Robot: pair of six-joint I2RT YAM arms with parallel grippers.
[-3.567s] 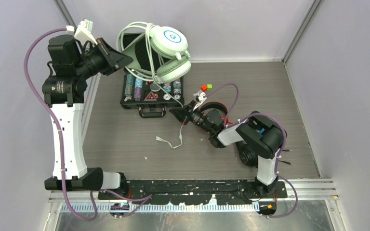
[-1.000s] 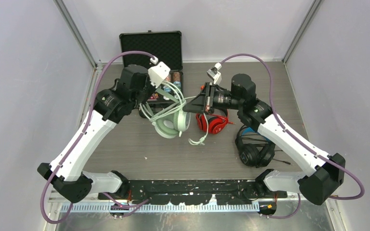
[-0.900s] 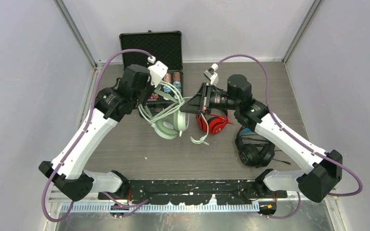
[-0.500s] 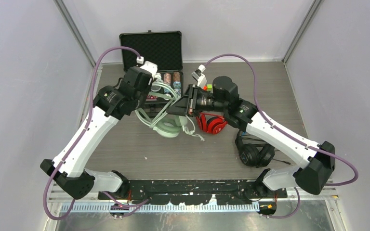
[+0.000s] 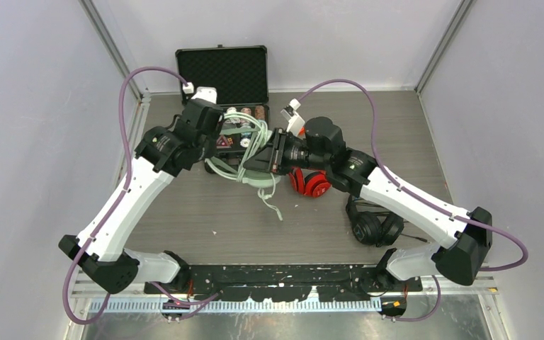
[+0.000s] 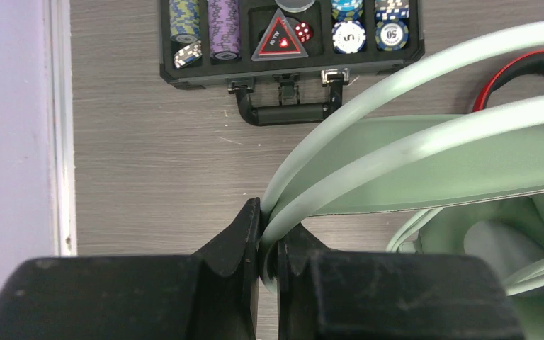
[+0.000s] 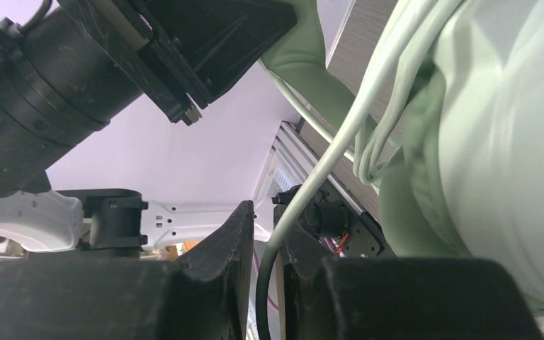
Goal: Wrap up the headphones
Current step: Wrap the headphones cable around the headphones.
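The pale mint-green headphones (image 5: 257, 183) hang well above the table in front of the case. My left gripper (image 5: 218, 145) (image 6: 268, 212) is shut on their thin double headband (image 6: 432, 163). My right gripper (image 5: 251, 164) (image 7: 263, 212) sits close against the ear cup (image 7: 496, 142). Its jaws stand slightly apart, and the mint cable (image 7: 340, 142) runs loosely between them, resting on one finger. Several turns of cable lie around the cup, and the loose end (image 5: 273, 205) dangles above the table. The red headphones (image 5: 314, 185) and the black headphones (image 5: 370, 227) lie to the right.
An open black case (image 5: 223, 71) with poker chips (image 6: 283, 67) stands at the back, right behind the mint headphones. The left wall rail (image 6: 60, 142) runs close to my left gripper. The two arms nearly meet over the middle of the table.
My right gripper has risen to the mint ear cup, and its jaws have parted a little. The left gripper has lowered the headphones.
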